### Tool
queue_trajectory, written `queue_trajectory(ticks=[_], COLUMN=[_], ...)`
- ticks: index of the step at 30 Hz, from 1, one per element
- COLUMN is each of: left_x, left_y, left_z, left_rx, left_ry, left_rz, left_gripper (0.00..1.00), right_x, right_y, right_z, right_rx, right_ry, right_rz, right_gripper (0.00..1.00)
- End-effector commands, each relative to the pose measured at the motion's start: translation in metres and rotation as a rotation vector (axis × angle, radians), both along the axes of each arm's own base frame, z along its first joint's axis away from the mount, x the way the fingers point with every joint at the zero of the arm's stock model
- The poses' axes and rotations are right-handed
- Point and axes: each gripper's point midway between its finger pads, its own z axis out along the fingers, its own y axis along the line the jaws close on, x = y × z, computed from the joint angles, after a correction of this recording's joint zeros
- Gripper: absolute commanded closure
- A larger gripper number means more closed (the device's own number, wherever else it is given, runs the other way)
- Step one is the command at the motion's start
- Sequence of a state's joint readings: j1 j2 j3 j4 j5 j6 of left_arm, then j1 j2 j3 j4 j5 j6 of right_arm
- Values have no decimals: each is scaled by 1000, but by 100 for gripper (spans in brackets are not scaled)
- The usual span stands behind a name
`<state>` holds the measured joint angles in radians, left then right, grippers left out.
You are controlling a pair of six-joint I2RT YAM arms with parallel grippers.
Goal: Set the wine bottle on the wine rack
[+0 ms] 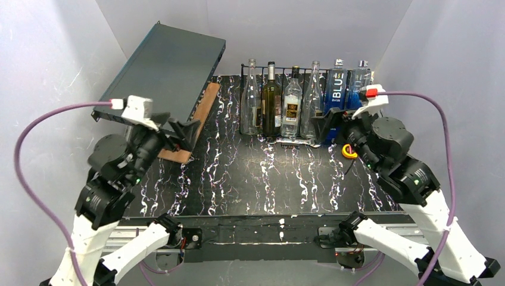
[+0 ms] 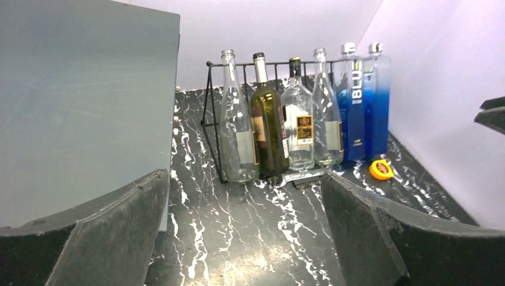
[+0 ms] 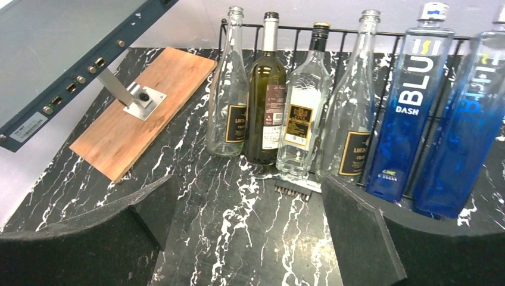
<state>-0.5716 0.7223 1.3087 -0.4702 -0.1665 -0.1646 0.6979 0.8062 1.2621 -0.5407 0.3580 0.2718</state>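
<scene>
Left gripper [image 2: 244,205] and right gripper [image 3: 250,208] are both spread wide, holding nothing, above the marbled counter [image 1: 250,179]. Beyond them the dark green wine bottle [image 3: 266,101] stands upright in the wine rack [image 3: 348,33], second slot from the left, between clear bottles.

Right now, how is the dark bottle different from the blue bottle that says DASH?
The dark bottle is olive-brown with a long thin neck; the blue bottle is see-through blue, taller and straight-sided, with a short silver cap. The dark bottle has paper labels; the blue bottle has big white letters. Both stand upright in the wine rack.
</scene>
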Motion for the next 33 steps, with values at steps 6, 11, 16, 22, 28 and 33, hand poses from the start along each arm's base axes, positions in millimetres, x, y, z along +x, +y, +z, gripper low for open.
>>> queue_trajectory(ticks=[6,11,16,22,28,33], left_x=[-46,-58,-65,-68,-70,-68], left_y=[40,58,69,77,79,82], left_z=[10,18,29,35,37,36], left_rx=[-134,-138,-150,-137,-132,-109], left_ry=[27,7,-22,-46,-57,-59], left_rz=[80,130,157,181,183,199], left_gripper=[1,1,1,1,1,1], right_x=[-28,-39,-47,-50,-54,-56], right_y=[-45,-62,-72,-81,-89,-93], right_z=[23,34,42,51,61,64], right_rx=[-19,-16,1,3,20,27], right_ry=[-16,-61,-93,-118,-146,-159], right_rz=[-93,-118,-133,-157,-177,-194], right_gripper=[2,2,1,2,2,2])
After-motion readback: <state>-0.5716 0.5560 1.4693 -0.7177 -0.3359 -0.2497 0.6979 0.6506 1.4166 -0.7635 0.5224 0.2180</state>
